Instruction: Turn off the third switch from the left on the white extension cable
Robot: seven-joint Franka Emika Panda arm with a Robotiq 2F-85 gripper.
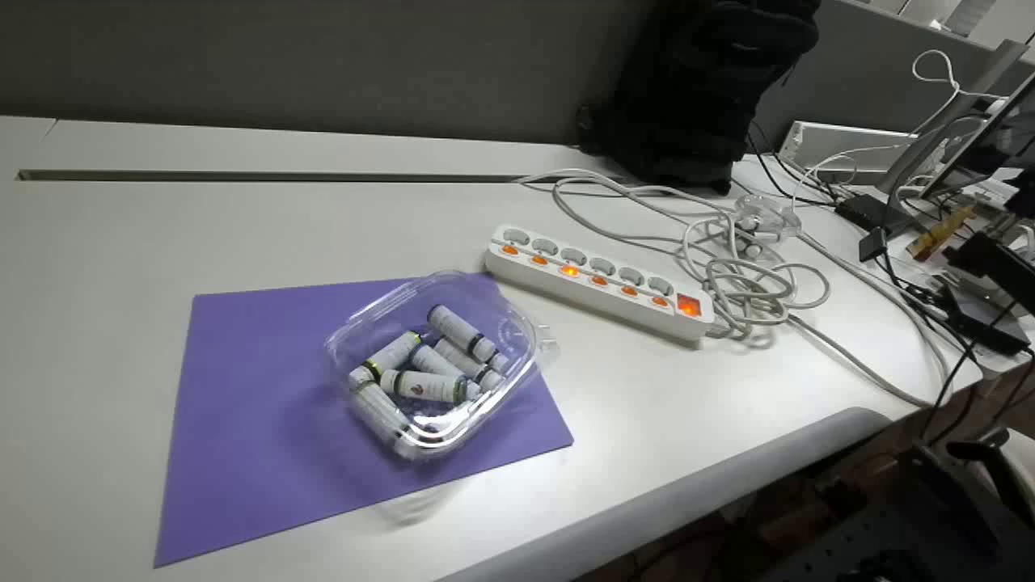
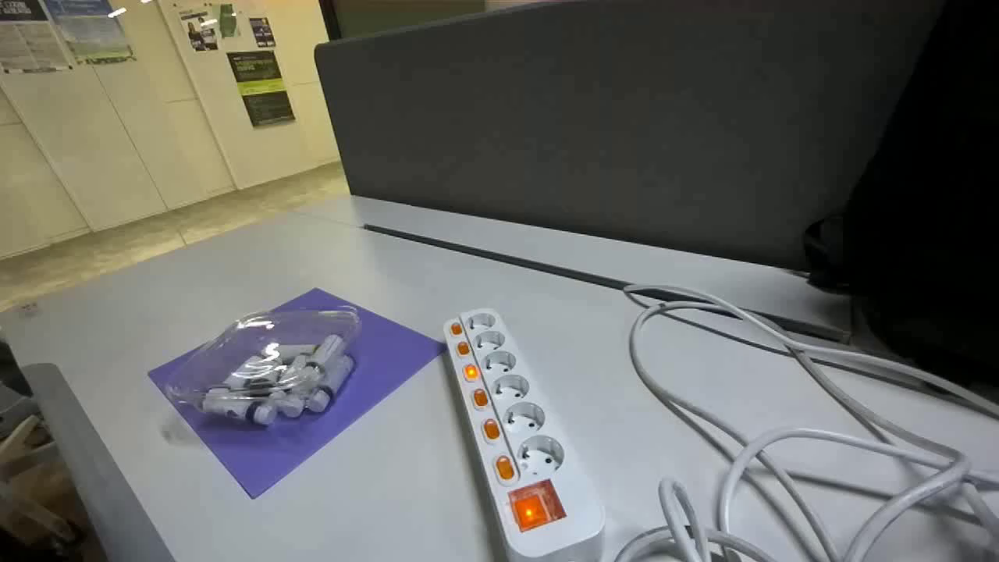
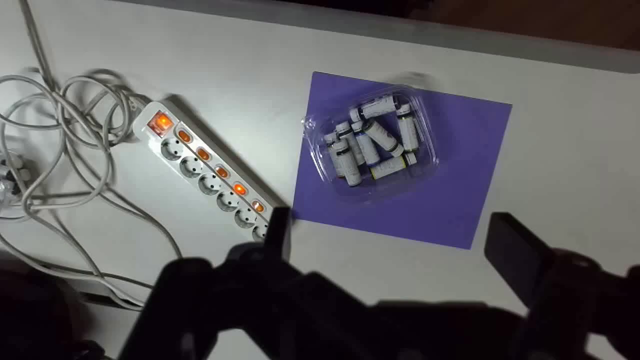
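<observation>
Third switch (image 1: 569, 272) from the left aglow on the white strip (image 1: 582, 297)
The strip lies on the desk (image 1: 105, 242), one end just beside a purple mat (image 1: 242, 420); its main switch (image 1: 689, 305), at the opposite end, is lit too, and loops of cord (image 2: 788, 434) lie near it. On the mat sits a clear tub (image 1: 404, 305) of small bottles (image 1: 424, 386). In the wrist view the gripper (image 3: 392, 237) has its fingers wide apart above the desk, one of them covering the strip's end nearest the mat.
</observation>
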